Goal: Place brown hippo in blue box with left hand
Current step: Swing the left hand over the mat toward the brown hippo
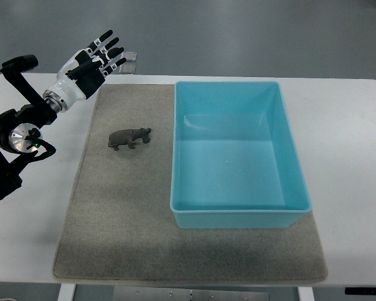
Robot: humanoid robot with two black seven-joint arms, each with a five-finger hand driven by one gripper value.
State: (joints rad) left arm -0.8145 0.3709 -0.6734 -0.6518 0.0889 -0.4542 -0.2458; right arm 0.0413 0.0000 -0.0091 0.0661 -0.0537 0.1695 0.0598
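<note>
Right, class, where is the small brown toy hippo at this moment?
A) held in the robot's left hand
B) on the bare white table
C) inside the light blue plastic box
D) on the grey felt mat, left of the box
D: the small brown toy hippo stands on the grey felt mat, left of the empty light blue plastic box, with the open left hand well away from it.

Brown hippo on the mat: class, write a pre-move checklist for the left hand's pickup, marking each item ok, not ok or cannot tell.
1. Left hand open, fingers spread, holding nothing: ok.
2. Brown hippo standing upright on the grey mat, apart from anything else: ok.
3. Left hand positioned over the hippo: not ok; it is up by the mat's far left corner.
4. Blue box empty and open-topped: ok.
5. Path from hippo to box unobstructed: ok.
6. Right hand out of the way: ok; it is not in view.
</note>
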